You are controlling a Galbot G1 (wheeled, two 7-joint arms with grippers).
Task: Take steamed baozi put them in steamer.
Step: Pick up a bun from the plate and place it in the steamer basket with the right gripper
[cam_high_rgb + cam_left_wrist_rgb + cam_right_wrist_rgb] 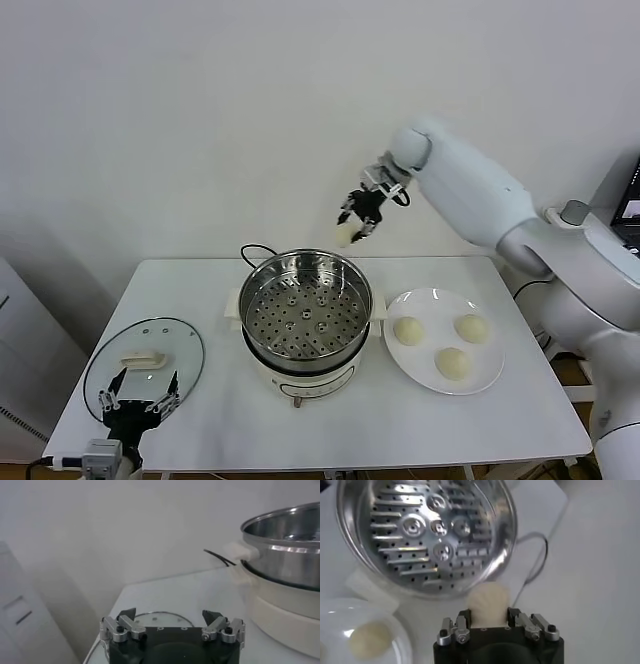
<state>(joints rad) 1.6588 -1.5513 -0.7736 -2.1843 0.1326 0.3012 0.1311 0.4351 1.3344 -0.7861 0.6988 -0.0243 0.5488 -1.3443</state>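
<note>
Right end effector (358,222) is raised above and behind the steamer (306,312), fingers clamped on one steamed baozi (487,602). Steamer sits mid-surface, its perforated floor bare. Three more baozi (408,330) rest on a white plate (490,378) just right of the steamer. Left end effector (140,402) hangs fully spread and holding nothing over the glass lid (185,345), left of the steamer.

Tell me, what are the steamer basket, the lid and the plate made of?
Steamer basket: polished metal, likely stainless steel; it is shiny, mirrors its surroundings and has a perforated floor.
Lid: clear glass by its look, since the table shows through; its white handle is probably plastic.
Plate: glossy white, ceramic or plastic, hard to say which.
</note>
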